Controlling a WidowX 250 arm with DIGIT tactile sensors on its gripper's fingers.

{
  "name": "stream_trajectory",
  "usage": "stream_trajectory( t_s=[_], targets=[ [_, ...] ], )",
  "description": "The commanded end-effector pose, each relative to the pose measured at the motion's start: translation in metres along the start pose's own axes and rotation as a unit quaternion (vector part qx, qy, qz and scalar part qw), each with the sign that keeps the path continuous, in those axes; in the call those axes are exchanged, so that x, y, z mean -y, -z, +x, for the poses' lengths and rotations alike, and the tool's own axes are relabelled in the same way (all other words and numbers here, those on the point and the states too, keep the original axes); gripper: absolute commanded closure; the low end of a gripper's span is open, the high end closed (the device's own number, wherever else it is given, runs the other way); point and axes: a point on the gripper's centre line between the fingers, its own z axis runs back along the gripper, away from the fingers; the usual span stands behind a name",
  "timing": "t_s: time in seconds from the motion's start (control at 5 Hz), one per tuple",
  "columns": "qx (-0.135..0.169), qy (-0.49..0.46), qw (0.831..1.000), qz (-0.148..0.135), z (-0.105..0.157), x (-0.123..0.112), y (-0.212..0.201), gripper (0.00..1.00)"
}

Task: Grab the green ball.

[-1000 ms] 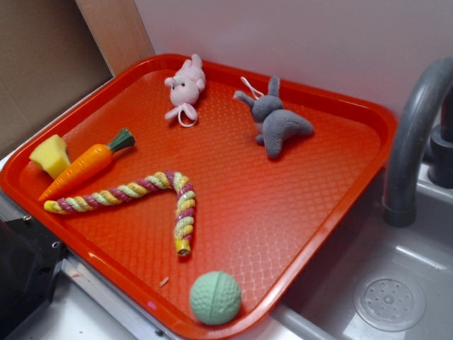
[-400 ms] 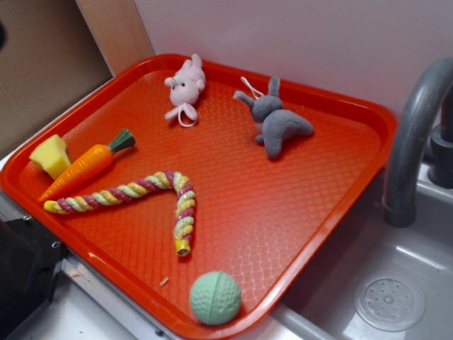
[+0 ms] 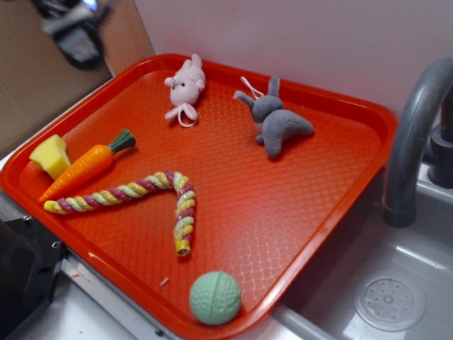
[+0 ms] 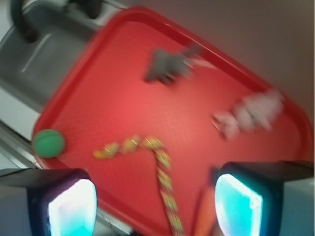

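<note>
Across most of the exterior view lies a red tray, set beside a grey sink with its tap. On the tray, from bigger to smaller: a multicoloured rope toy, an orange toy carrot, a grey plush rabbit, a pink plush, the green ball, and a yellow block.

The green ball sits at the tray's near edge, just inside the rim and apart from the other toys. The gripper is a blurred shape high at the far left corner, well apart from the ball; in the wrist view its fingers stand wide apart, with nothing between them, and the ball appears off to one side.

The step in hand looks like the approach. To do it well, the gripper should travel across above the toys, centre over the ball, descend straight, and close across the ball's middle so it cannot roll against the rim.
</note>
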Motion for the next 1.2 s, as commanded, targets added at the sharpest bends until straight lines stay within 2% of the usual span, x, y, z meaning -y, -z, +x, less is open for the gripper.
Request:
stream_trajectory(
  t_s=[0.0, 0.2, 0.6, 0.8, 1.0],
  targets=[
    [-0.013, 0.259, 0.966, -0.018, 0.007, 0.111, 0.038, 0.0],
    [-0.05, 0.331, 0.942, -0.009, -0.005, 0.121, 0.077, 0.0],
    [-0.083, 0.344, 0.935, -0.015, -0.01, 0.137, 0.126, 0.0],
    [-0.094, 0.363, 0.923, -0.09, -0.008, 0.151, 0.141, 0.0],
    [-0.1, 0.379, 0.911, -0.132, -0.011, 0.16, 0.147, 0.0]
  ],
)
